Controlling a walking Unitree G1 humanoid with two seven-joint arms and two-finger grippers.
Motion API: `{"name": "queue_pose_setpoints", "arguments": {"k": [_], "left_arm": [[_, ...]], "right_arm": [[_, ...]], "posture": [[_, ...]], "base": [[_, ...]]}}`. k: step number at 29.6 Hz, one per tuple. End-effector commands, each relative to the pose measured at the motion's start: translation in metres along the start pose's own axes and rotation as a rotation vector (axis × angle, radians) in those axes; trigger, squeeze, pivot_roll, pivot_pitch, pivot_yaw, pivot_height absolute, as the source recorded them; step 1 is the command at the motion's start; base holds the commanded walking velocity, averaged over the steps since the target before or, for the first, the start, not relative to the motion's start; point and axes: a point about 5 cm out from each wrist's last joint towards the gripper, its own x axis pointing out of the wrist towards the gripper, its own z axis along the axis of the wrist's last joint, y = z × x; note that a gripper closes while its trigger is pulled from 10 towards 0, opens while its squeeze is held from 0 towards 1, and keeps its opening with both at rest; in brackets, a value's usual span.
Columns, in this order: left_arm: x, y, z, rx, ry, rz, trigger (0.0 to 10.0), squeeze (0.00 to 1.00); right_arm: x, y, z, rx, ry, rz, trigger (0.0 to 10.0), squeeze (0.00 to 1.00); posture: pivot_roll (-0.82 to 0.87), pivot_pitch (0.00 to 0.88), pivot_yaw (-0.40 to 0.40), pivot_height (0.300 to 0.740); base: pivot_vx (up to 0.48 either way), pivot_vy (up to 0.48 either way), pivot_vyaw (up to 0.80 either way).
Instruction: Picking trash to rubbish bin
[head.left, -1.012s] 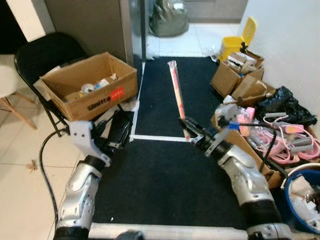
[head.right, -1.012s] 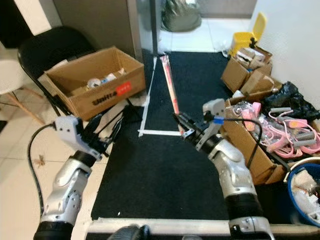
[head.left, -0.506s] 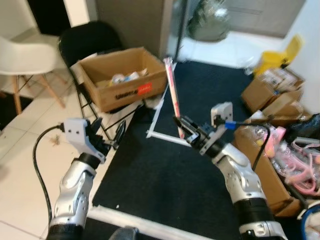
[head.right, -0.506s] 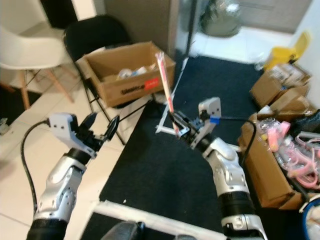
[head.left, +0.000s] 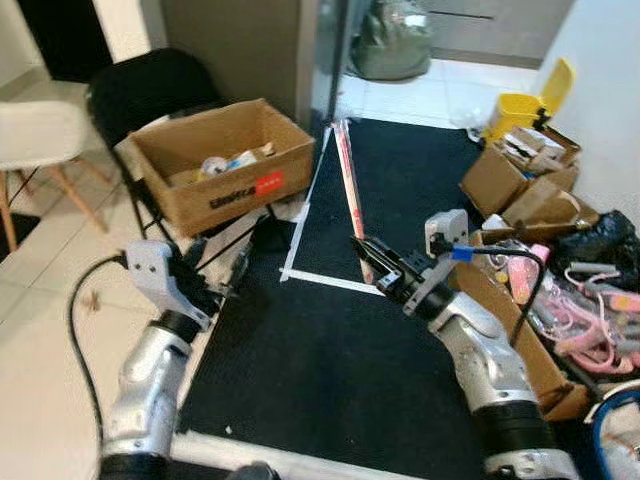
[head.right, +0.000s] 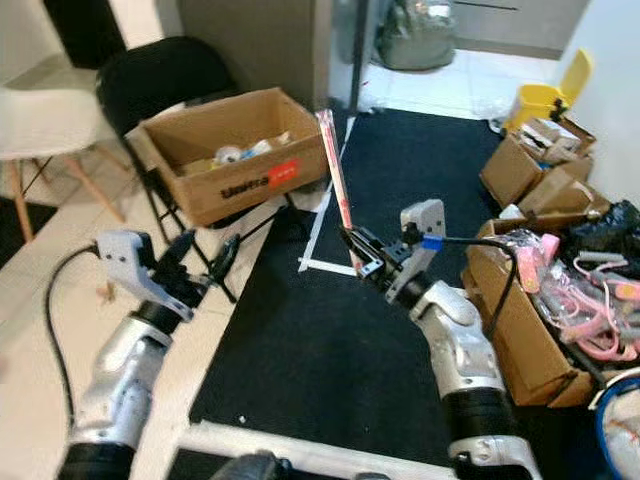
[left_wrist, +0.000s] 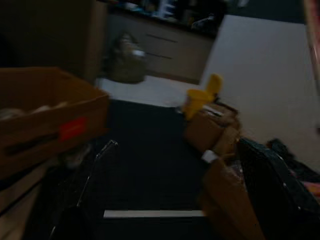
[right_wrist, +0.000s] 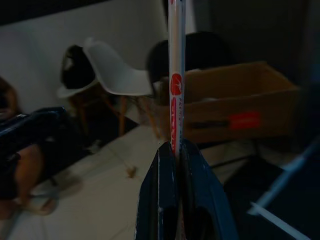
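A long thin red-and-white wrapped stick (head.left: 349, 190) stands nearly upright over the black mat. My right gripper (head.left: 367, 254) is shut on its lower end, and in the right wrist view the stick (right_wrist: 175, 75) rises from between the closed fingers (right_wrist: 161, 175). My left gripper (head.right: 209, 247) is held out to the left beside the folding chair, open and holding nothing; its spread fingers (left_wrist: 95, 170) frame the left wrist view. A blue bin's rim (head.left: 617, 422) peeks in at the bottom right corner. A small yellow bin (head.left: 523, 103) stands far back on the right.
An open cardboard box (head.left: 214, 165) with odds and ends rests on a black folding chair (head.left: 135, 90). Cardboard boxes (head.left: 512, 180), pink hangers (head.left: 590, 315) and a black bag (head.left: 603, 228) crowd the right wall. A white chair (head.left: 35, 135) is at left, a dark sack (head.left: 390, 45) beyond the mat.
The whole view has swung, so the camera moved. My right gripper still holds the stick upright, and the left arm stays raised with its fingers apart.
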Motion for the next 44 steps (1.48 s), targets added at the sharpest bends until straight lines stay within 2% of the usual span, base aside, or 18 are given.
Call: {"name": "queue_pose_setpoints", "arguments": {"k": [1,11,44], "left_arm": [[-0.0025,0.0043,0.0007,-0.006,0.004,0.013,10.0,0.00],[-0.0025,0.0038,0.0004,-0.005,0.008,0.003,10.0,0.00],[-0.0021,0.0018,-0.0004,-0.010,0.013,-0.013,10.0,0.00]], "right_arm": [[0.0039,0.0031,0.0007,0.001,-0.003,0.015,10.0,0.00],[0.0039,0.0041,0.0005,-0.001,-0.004,0.022,10.0,0.00],[0.0040,0.0026,-0.0009,0.020,0.022,0.006,10.0,0.00]], "posture": [[0.02,0.000,-0.026,0.740],[0.02,0.000,-0.024,0.740],[0.02,0.000,-0.025,0.740]], "base": [[0.379,0.000,0.00],[0.383,0.000,0.62],[0.389,0.000,0.00]]}}
